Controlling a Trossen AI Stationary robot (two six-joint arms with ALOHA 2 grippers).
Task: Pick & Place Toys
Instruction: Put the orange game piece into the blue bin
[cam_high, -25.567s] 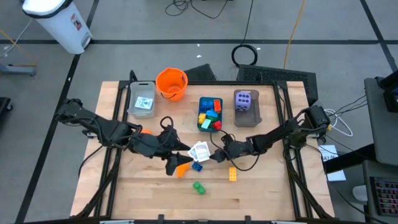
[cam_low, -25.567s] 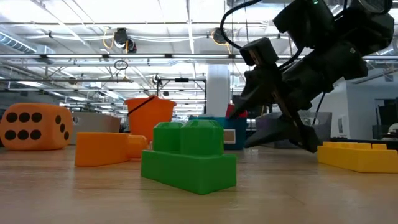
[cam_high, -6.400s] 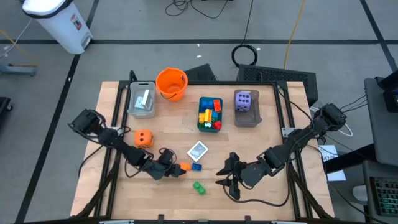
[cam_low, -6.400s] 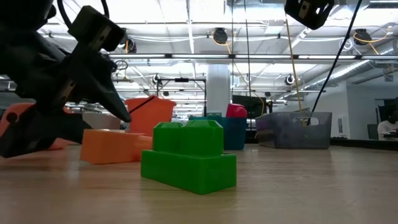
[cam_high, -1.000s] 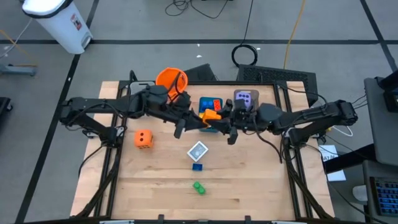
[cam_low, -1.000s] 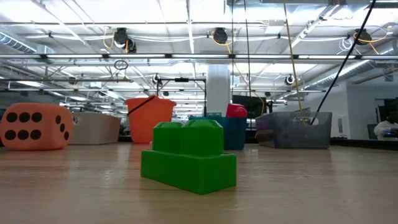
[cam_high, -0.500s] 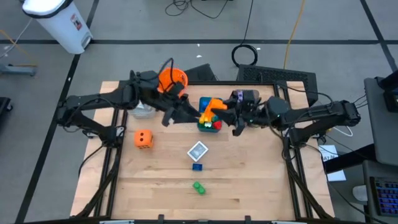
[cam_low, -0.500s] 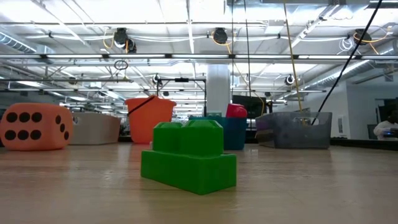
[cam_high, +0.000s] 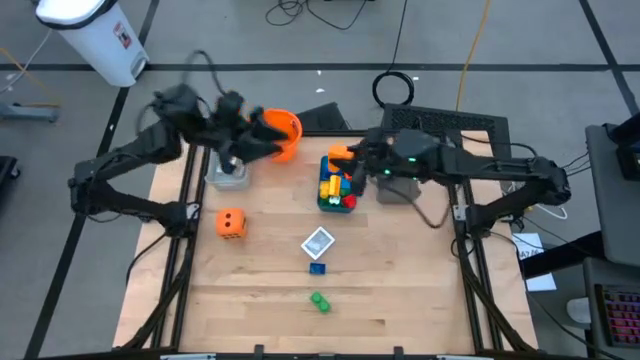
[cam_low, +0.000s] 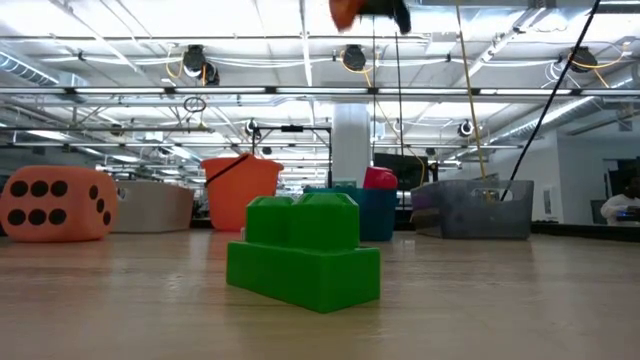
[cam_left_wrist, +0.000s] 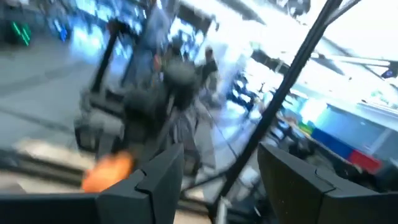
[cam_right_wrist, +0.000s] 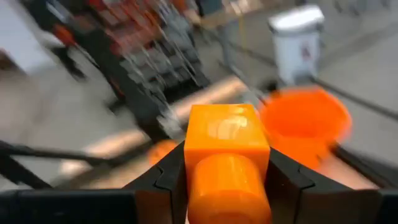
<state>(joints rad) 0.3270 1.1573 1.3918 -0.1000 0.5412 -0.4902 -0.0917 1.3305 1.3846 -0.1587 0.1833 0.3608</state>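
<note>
Between the right gripper's (cam_right_wrist: 227, 180) fingers: orange brick (cam_right_wrist: 227, 149); above teal tray (cam_high: 337, 203).

On the desk (cam_high: 400, 290) a card (cam_high: 318, 242) lies right of die (cam_high: 230, 223), with brick-filled tray (cam_high: 337, 199) behind it

Near half: open wood, only green brick (cam_high: 319, 301), blue brick (cam_high: 317, 267), card (cam_high: 318, 242) | Far edge: crowded by bucket (cam_high: 283, 131), trays, both arms.

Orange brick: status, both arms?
Right gripper shut on orange brick, above teal tray. Left gripper open, empty, by orange bucket. Nothing in the way.
</note>
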